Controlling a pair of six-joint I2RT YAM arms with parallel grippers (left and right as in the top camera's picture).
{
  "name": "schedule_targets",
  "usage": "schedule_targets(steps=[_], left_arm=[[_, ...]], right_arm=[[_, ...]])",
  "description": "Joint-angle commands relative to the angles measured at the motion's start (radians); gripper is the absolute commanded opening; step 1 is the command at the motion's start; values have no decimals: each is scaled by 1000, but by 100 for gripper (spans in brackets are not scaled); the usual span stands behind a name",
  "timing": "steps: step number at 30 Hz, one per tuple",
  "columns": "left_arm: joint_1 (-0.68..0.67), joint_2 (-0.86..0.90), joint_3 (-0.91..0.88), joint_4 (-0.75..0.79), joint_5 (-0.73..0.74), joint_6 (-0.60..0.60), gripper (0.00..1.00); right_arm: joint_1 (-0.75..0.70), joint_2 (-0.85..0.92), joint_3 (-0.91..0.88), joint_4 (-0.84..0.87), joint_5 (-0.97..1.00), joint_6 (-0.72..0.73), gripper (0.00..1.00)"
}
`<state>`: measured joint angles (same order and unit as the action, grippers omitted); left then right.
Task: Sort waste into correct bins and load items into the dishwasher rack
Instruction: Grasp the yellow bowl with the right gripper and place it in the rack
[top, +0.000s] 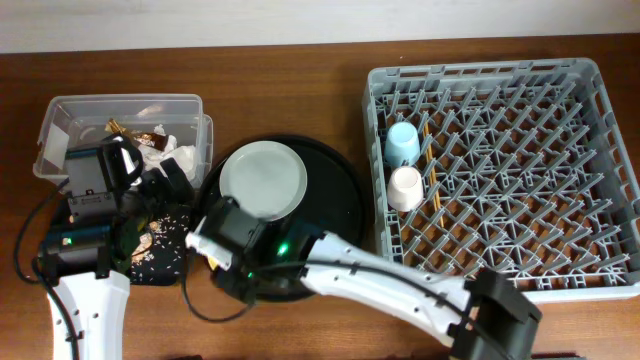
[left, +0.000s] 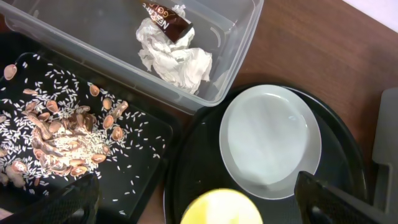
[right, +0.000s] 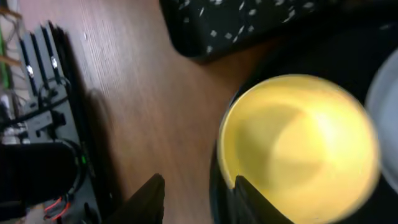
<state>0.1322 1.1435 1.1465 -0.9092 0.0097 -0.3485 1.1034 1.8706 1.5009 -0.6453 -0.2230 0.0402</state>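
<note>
table (top: 300, 70): wood, satin | tub (left: 245, 37): clear plastic | tissue (left: 174, 62): crumpled paper | bowl (right: 298, 149): smooth yellow, glossy

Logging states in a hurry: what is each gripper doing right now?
Left gripper: open, holding nothing.
Right gripper: open, moving above the rim of the round yellow bowl, not clamped.

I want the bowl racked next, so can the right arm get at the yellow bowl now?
Probably yes: the right gripper is open above the yellow bowl's rim, and nothing lies in or over the bowl.
</note>
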Motion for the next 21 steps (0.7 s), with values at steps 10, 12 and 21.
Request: schedule_targets(steps=[10, 12, 21], left_arm=[[2, -4, 3, 2, -7, 1, 99], [2, -4, 3, 2, -7, 1, 99], [2, -4, 3, 2, -7, 1, 99]], right_arm=[[29, 201, -18, 111, 79, -37, 38], [29, 201, -18, 109, 78, -37, 32], [29, 200, -18, 16, 78, -37, 6]])
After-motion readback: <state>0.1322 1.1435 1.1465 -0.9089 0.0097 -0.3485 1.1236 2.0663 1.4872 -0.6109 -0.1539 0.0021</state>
